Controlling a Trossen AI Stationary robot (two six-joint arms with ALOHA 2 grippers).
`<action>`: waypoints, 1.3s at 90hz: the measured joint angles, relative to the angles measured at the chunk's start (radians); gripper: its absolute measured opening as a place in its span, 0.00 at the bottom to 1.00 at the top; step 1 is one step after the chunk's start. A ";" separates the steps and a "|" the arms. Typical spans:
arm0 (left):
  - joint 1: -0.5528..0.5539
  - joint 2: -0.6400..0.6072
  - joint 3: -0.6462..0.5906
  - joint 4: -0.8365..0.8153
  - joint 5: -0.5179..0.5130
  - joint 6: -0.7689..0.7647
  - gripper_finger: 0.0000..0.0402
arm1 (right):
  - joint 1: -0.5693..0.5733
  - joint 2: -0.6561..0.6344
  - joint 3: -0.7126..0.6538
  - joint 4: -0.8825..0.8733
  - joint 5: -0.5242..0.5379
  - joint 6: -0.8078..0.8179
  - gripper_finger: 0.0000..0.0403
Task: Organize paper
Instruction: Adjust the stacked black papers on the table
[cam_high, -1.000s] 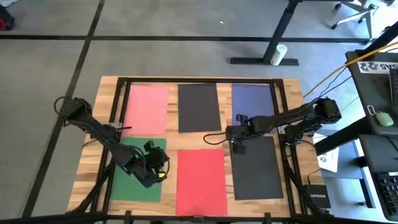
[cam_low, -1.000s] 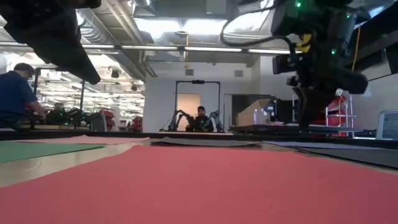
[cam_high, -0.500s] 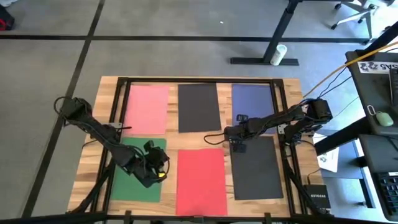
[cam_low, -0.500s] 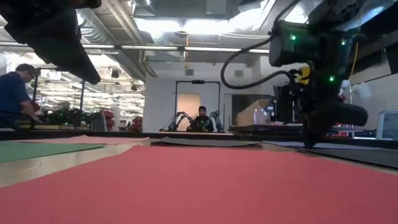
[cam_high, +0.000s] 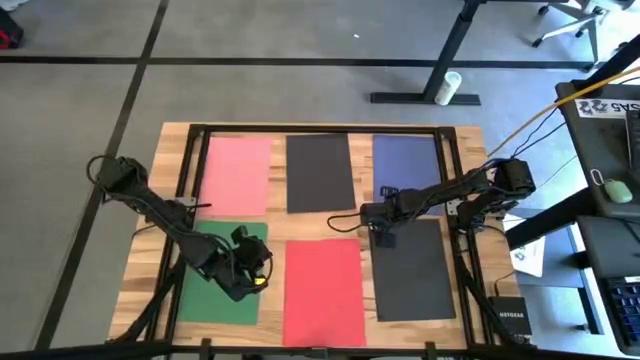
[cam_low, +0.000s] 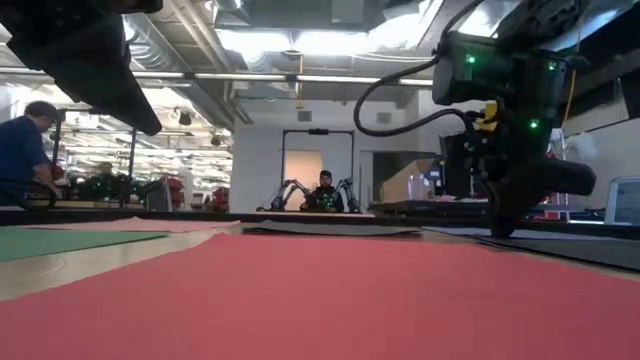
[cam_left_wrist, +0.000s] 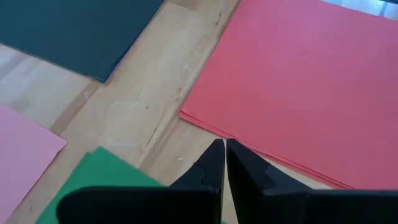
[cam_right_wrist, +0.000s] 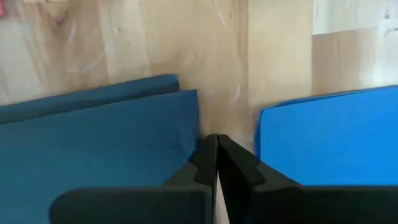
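Six sheets of paper are seen laid flat in two rows on the wooden surface (cam_high: 165, 215) in the high view. Far row: pink sheet (cam_high: 238, 176), black sheet (cam_high: 319, 172), navy sheet (cam_high: 408, 160). Near row: green sheet (cam_high: 222, 290), red sheet (cam_high: 322, 290), dark grey sheet (cam_high: 415, 272). The sheets are kept apart by strips of bare wood; none is seen overlapping another in the high view.

The left pincer (cam_high: 262, 272) is positioned at the right edge of the green sheet, beside the gap to the red sheet. In the left wrist view its fingers (cam_left_wrist: 214, 163) are seen closed tip to tip, with nothing held between them; bare wood lies just past the tips, with the corner of the red sheet (cam_left_wrist: 298, 87) ahead, the green corner (cam_left_wrist: 102, 180) to one side and a pink corner (cam_left_wrist: 25, 155) farther off.

The right pincer (cam_high: 383, 236) is positioned low at the far left corner of the dark grey sheet, between it and the navy sheet. In the right wrist view its fingers (cam_right_wrist: 214, 158) are seen pressed together, gripping nothing, over the wood strip between two blue-looking sheets. Whether the tips touch the surface cannot be told.

In the low view a person (cam_low: 22, 150) is seen in the room behind
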 joint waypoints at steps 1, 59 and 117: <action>0.000 0.000 0.000 0.000 0.000 0.000 0.00 | 0.000 0.000 0.000 0.000 -0.003 0.000 0.00; 0.000 0.000 0.000 0.000 0.000 -0.001 0.00 | 0.001 -0.001 0.014 -0.007 -0.023 0.000 0.00; 0.000 0.000 0.000 0.000 0.000 0.000 0.00 | 0.038 0.025 0.116 0.070 -0.166 -0.063 0.00</action>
